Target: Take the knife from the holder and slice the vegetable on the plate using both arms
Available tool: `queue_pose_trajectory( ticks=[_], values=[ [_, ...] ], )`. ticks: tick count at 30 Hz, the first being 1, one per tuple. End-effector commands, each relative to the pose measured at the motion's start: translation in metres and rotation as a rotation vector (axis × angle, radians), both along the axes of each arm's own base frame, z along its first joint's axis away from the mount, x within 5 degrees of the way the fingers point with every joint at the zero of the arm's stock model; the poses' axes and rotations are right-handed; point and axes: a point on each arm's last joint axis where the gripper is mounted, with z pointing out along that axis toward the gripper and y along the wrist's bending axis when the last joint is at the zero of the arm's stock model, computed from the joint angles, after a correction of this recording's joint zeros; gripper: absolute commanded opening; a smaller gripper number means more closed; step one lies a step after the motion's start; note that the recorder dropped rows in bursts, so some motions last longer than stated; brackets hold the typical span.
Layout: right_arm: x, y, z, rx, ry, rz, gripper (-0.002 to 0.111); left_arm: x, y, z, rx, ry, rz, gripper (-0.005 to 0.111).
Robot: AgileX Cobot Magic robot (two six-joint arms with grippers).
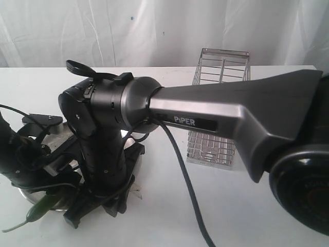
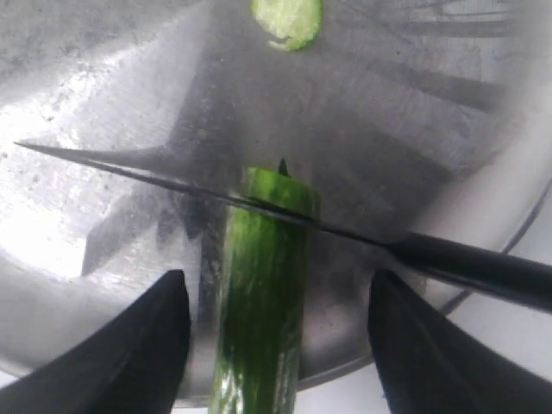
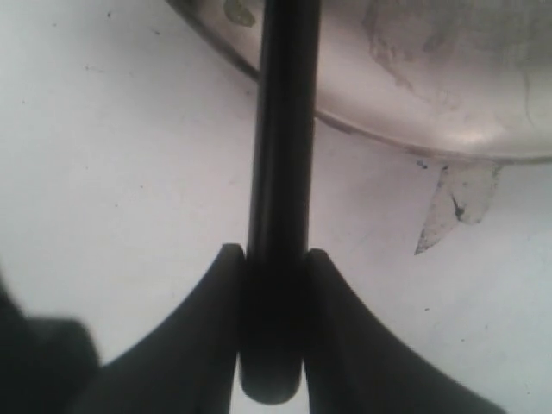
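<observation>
Left wrist view: vegetable (image 2: 263, 293) lies between spread fingers (image 2: 121, 354); knife (image 2: 483, 272) crosses it.

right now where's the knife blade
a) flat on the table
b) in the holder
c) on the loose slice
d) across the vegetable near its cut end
d: the knife blade crosses the vegetable just short of its cut end, over the plate, with the handle clamped in the right gripper.
</observation>
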Motion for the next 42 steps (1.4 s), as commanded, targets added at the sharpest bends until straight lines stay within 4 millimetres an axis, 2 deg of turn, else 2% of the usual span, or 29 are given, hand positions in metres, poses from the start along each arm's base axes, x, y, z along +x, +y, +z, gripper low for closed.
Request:
queue_pose_trajectory(
  ticks=[1,8,19,22,29,42],
  values=[
    [-0.001,0.0,0.002,0.003,0.005,0.01,0.0,0.002,-0.001,0.002,-0.004,-0.036,0.014,0.064],
    [-0.002,0.0,0.002,0.004,0.007,0.01,0.0,0.008,0.0,0.005,-0.006,-0.114,0.034,0.064],
    [-0.001,0.0,0.001,0.002,0.008,0.01,0.0,0.012,-0.001,0.005,-0.032,-0.145,0.077,0.064],
    [-0.001,0.001,-0.002,-0.002,0.013,0.009,0.0,0.015,-0.001,-0.003,-0.026,-0.119,0.08,0.064],
    [-0.008,0.005,-0.003,-0.003,0.016,0.025,0.0,0.017,-0.002,-0.041,0.014,0.01,0.071,0.063],
    [-0.006,0.004,-0.002,-0.013,-0.003,0.031,0.0,0.016,-0.001,-0.045,0.028,0.036,0.051,0.063]
  ],
)
